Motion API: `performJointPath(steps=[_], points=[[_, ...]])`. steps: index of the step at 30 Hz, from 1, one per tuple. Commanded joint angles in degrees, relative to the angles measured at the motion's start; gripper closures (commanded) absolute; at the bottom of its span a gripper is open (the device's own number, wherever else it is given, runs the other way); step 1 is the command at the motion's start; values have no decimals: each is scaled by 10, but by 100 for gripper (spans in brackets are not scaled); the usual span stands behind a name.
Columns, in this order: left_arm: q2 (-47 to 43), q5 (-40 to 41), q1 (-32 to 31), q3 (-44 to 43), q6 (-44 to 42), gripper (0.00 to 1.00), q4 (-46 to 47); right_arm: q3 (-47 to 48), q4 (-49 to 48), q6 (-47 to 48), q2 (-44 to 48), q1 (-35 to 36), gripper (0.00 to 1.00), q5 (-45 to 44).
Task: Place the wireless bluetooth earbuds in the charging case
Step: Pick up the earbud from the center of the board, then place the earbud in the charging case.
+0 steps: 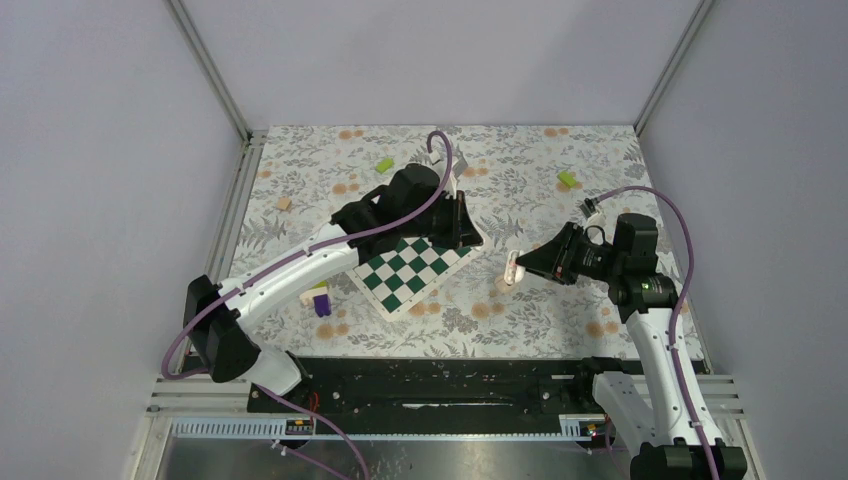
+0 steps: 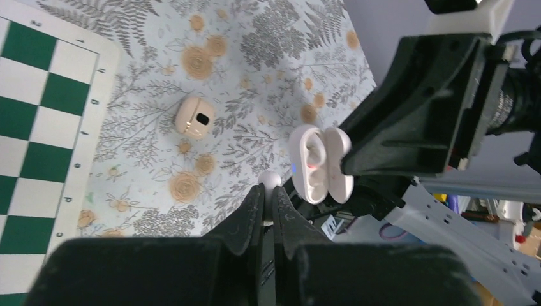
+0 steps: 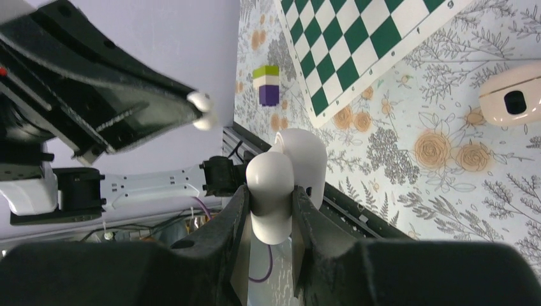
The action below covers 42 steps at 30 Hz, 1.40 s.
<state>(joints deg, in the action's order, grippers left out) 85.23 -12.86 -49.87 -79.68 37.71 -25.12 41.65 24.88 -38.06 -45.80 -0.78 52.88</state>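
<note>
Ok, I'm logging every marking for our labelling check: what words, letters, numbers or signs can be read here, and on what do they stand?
"g", "e", "d": faint small letters on the pale border of the green-and-white chessboard mat; the other marks along it are too blurred to read.
Pale beige rounded plastic case: no lettering, only a dark hollow.
Top and right wrist views: nothing readable.

The chessboard (image 1: pixel 410 268) is lying mid-frame on the table (image 1: pixel 560 325), stacked blocks (image 1: pixel 321 300) sitting at its lower left, a small rounded case (image 1: pixel 499 285) lying just right, below the right gripper (image 1: pixel 520 266).
</note>
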Motion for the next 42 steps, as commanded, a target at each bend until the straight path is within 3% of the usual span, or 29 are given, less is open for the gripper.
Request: performJointPath(steps=[1, 9, 17, 42], points=[[-31, -39, -9, 0, 7, 100, 41, 5, -51, -27, 4, 18, 100, -30], [-22, -3, -42, 7, 7, 100, 48, 19, -66, -49, -1, 58, 100, -96], [-41, 42, -62, 60, 46, 100, 149, -39, -182, -160, 26, 70, 100, -137], [-41, 113, -78, 55, 14, 100, 154, -41, -218, -183, 16, 90, 100, -135]])
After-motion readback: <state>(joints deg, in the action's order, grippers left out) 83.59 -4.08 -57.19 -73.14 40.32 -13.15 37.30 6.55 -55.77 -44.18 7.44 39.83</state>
